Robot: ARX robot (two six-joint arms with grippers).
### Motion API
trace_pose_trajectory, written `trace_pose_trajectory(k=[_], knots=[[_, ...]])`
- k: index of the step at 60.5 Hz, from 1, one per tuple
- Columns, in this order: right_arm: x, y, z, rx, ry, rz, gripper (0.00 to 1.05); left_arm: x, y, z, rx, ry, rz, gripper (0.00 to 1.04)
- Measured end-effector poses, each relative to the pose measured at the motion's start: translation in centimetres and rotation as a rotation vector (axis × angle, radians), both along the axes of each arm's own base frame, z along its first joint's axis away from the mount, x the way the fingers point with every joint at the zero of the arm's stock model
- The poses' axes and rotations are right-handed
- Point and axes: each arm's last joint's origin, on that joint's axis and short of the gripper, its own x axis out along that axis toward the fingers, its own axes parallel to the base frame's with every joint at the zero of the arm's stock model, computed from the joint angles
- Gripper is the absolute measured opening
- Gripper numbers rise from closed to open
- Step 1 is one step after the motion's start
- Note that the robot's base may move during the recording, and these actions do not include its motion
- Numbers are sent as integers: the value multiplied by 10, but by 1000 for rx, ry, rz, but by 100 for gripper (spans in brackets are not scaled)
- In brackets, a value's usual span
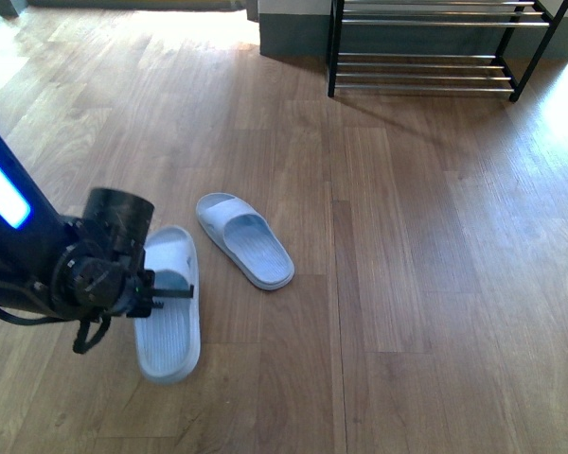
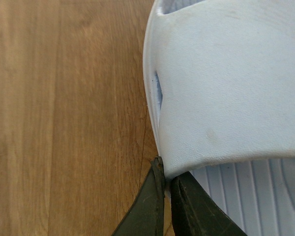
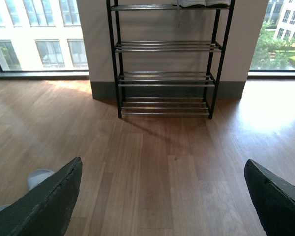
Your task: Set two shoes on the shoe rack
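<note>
On the wood-plank floor (image 1: pixel 407 284), two pale blue rubber slides lie side by side, apart from each other and well short of the shoe rack (image 1: pixel 421 59). The near slide (image 1: pixel 170 326) lies sole down, its length running towards and away from the robot. The far slide (image 1: pixel 246 239) lies to its right, angled, also sole down.

The left gripper (image 1: pixel 170 291) sits over the near slide at strap level. The left wrist view shows its two dark fingers (image 2: pixel 150 206) drawn almost together, pinching the edge of the strap (image 2: pixel 226 83) between them; ribbed footbed shows beneath.

The right gripper (image 3: pixel 163 164) is not seen in the front view. Its wrist view shows both fingers (image 3: pixel 54 201) spread wide with only floor between them, facing the rack.

The rack is a black frame with four tiers of silver bars, standing against a wall between two windows. The three lower tiers carry nothing; a pale item (image 3: pixel 201 2) rests on the top tier, cropped by the frame edge.
</note>
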Motion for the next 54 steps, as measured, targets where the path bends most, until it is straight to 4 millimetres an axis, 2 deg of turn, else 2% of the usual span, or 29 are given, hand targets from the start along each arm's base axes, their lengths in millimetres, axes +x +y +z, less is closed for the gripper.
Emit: trace_pose_trajectory(k=[2, 8, 11, 16, 19, 28, 29, 33, 35, 40, 42, 47, 54], knots=[[0, 0, 0, 0, 0, 0, 96, -1, 0, 7, -6, -17, 6, 2], [0, 0, 0, 0, 0, 0, 96, -10, 3, 53, -41, -107, 36, 2], [0, 0, 0, 0, 0, 0, 96, -17, 6, 68, -44, -150, 42, 2], [0, 0, 0, 0, 0, 0, 96, -41, 13, 102, -45, -214, 54, 2], [0, 0, 0, 0, 0, 0, 96, -52, 16, 114, -32, -234, 50, 2], [0, 0, 0, 0, 0, 0, 96, -92, 26, 174, 48, -392, 46, 2], [0, 0, 0, 0, 0, 0, 96, -93, 26, 176, 51, -398, 47, 2], [0, 0, 0, 0, 0, 0, 96, -119, 32, 206, 104, -482, 56, 2], [0, 0, 0, 0, 0, 0, 96, -131, 34, 215, 129, -507, 67, 2], [0, 0, 0, 0, 0, 0, 96, -159, 41, 231, 175, -530, 101, 2], [0, 0, 0, 0, 0, 0, 96, -181, 44, 240, 206, -547, 133, 2], [0, 0, 0, 0, 0, 0, 96, -214, 46, 256, 249, -595, 175, 2], [0, 0, 0, 0, 0, 0, 96, -243, 49, 276, 232, -744, 208, 2]])
